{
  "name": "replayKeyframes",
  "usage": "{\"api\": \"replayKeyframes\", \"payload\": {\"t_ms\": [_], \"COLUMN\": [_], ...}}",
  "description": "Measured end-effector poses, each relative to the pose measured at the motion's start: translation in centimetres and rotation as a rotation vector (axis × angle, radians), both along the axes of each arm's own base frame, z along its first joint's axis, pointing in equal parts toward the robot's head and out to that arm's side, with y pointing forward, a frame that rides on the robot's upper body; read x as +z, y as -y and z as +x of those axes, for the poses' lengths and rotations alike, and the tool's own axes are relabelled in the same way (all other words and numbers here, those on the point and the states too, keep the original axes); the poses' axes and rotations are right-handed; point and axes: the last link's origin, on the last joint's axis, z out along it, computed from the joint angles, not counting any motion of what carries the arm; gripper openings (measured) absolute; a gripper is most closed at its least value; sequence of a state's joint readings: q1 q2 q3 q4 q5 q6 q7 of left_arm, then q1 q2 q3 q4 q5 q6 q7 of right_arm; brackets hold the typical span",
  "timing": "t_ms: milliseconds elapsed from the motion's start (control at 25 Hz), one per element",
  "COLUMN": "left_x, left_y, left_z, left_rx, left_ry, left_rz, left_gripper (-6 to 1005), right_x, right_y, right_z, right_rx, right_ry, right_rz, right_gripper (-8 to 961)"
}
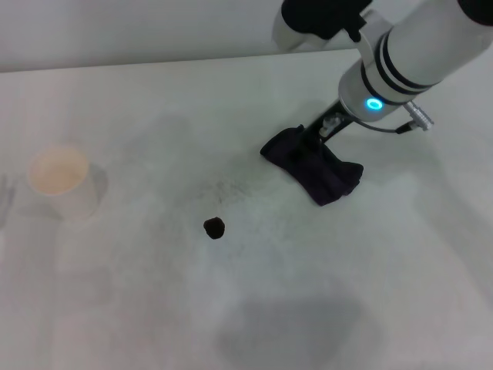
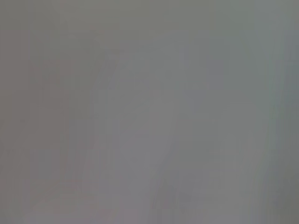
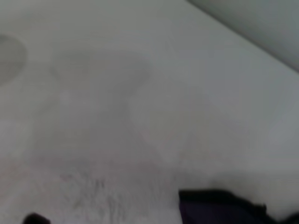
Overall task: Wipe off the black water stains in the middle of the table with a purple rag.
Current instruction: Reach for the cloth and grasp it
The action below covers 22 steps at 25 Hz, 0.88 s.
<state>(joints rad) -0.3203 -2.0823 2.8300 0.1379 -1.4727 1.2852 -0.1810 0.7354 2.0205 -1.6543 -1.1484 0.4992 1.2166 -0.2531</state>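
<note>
Currently the right gripper (image 1: 320, 132) sits on the rag (image 1: 312, 164); whether it grips cannot be told. If the hold is shallow, the rag may slip before reaching the stain (image 1: 213, 227), nearer and left.

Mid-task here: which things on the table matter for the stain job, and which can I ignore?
Job:
- purple rag, with the right gripper down on it
- black water stains, one small blob, apart from the rag
- table

Ignore:
- pale cup on the robot's left
- faint grey smudges
</note>
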Motion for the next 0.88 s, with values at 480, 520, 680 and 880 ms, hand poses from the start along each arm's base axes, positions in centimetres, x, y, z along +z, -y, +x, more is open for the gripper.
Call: {"api": "replayKeyframes", "payload": {"t_ms": [480, 520, 680, 880], "left_x": [-0.2, -0.2, -0.3, -0.3], "left_y": [-0.5, -0.5, -0.5, -0.4], "left_z": [0.4, 0.4, 0.4, 0.3], "left_rx": [-0.009, -0.010, -0.012, -0.010], "left_ry": [0.000, 0.000, -0.001, -0.002], "left_rz": [-0.008, -0.009, -0.014, -0.015], "left_gripper": [873, 873, 873, 873], "right_x": [-1.1, -1.1, -1.3, -1.8], "right_y": [-0.4, -0.4, -0.6, -0.5], "right_z": [2.3, 2.3, 2.4, 2.7], "right_rx": [-0.062, -0.060, -0.051, -0.055], "right_ry": [0.009, 0.010, 0.008, -0.002], "right_rz": [0.013, 0.013, 0.019, 0.015], "right_gripper": [841, 840, 718, 596]}}
